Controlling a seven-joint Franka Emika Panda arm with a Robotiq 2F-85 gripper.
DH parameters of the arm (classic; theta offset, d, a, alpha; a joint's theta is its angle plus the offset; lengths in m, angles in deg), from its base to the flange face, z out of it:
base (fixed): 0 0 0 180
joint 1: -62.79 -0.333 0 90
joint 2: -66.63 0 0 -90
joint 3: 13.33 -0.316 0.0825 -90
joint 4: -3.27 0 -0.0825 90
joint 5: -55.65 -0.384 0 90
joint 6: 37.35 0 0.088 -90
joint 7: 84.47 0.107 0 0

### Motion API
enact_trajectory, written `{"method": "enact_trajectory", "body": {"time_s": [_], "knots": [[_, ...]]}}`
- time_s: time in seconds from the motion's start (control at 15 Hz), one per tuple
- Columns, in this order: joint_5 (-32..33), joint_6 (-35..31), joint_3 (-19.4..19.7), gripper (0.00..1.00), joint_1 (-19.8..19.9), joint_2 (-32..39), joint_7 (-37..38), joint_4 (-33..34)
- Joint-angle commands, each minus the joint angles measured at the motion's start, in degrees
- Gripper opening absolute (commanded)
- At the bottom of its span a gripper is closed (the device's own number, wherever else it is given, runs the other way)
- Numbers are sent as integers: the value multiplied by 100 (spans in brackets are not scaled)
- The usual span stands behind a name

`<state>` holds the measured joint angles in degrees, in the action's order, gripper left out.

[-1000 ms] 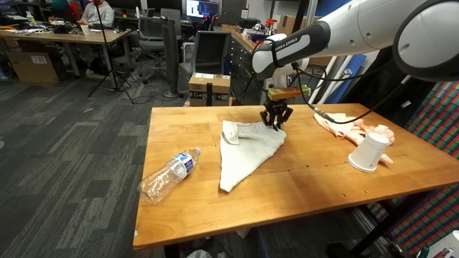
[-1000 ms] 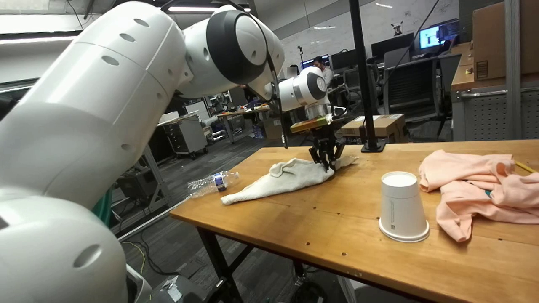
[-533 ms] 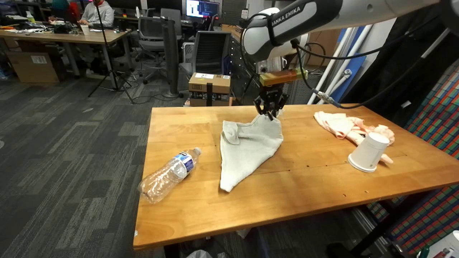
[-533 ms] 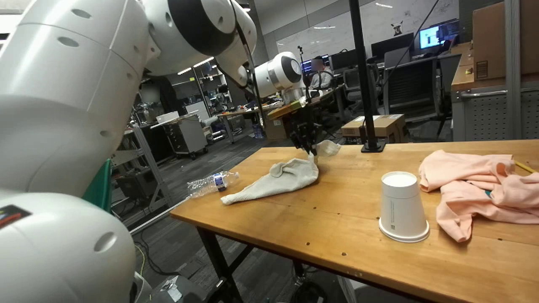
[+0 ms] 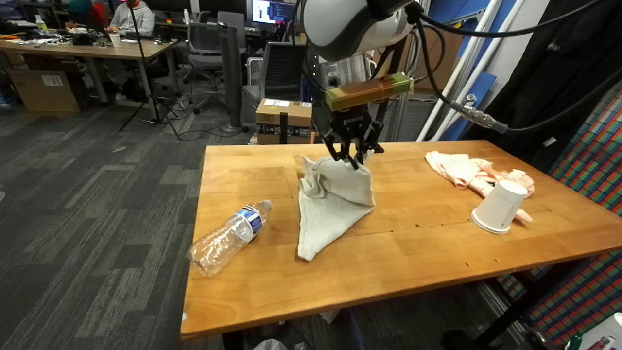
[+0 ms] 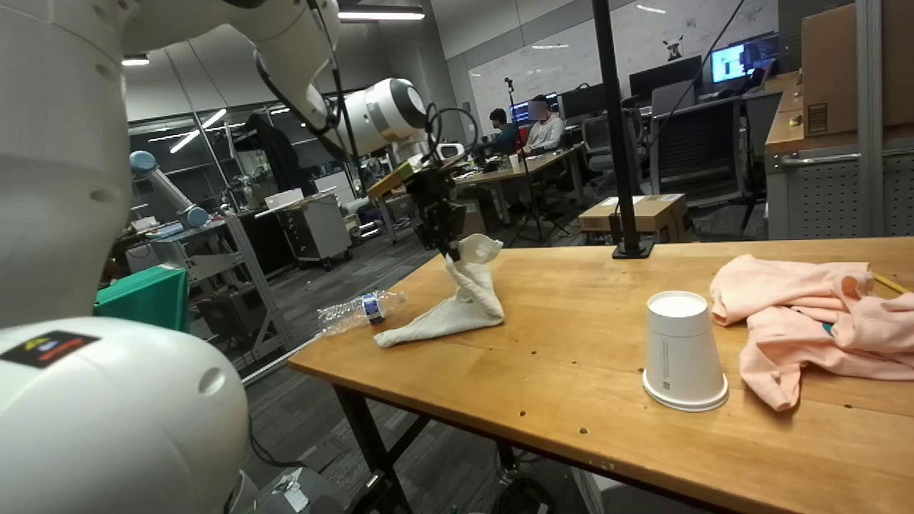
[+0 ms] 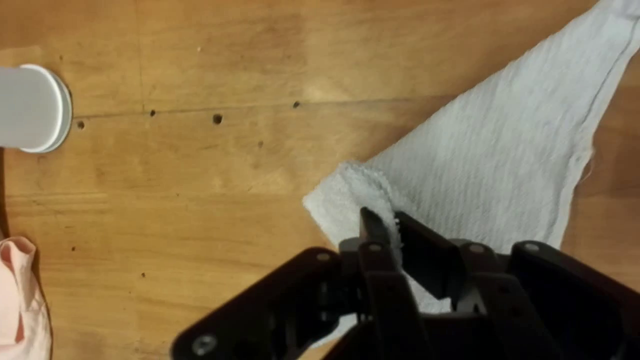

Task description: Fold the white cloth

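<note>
- In an exterior view, the gripper (image 5: 357,162) held up a pinched part of the white cloth (image 5: 325,218), whose pointed end lay flat on the worktop (image 5: 418,262), near a plastic bottle (image 5: 231,238). Nothing visible pinned that end, so a longer pull might have dragged it along and left the fold crooked; a curled corner could have been folded in as a lump. The cloth behind the gripper was hidden.
- In an exterior view, the raised part hung twisted, a flap jutting past the gripper; let go there, it could have slumped into a bunch. How the gripper's dark parts met the cloth was hard to make out, and the robot arm (image 6: 64,164) ran out of frame.
- In the wrist view, the fingers (image 7: 430,252) stood nearly together on a thin ridge of cloth, a narrow bite that might have slipped under tension. The cloth's far end, a paper cup (image 7: 30,107) and some peach fabric (image 7: 22,300) were cut off.
</note>
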<state>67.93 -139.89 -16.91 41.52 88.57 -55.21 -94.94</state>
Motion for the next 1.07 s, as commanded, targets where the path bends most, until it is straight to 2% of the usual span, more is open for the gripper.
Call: {"method": "enact_trajectory", "body": {"time_s": [0.0, 0.33, 0.47, 0.53, 0.6, 0.73, 1.0], "knots": [[-26, 25, -425, 4, -282, -516, 614, -735], [-2, -35, -888, 4, -557, -235, 959, -753], [75, 32, -948, 35, -652, -115, 1011, -684], [112, 96, -958, 28, -698, -60, 1056, -640], [150, 139, -959, 51, -735, -33, 1085, -626], [188, 172, -945, 55, -762, -30, 1121, -652], [-37, -101, -881, 84, -570, -452, 1349, -1188]]}}
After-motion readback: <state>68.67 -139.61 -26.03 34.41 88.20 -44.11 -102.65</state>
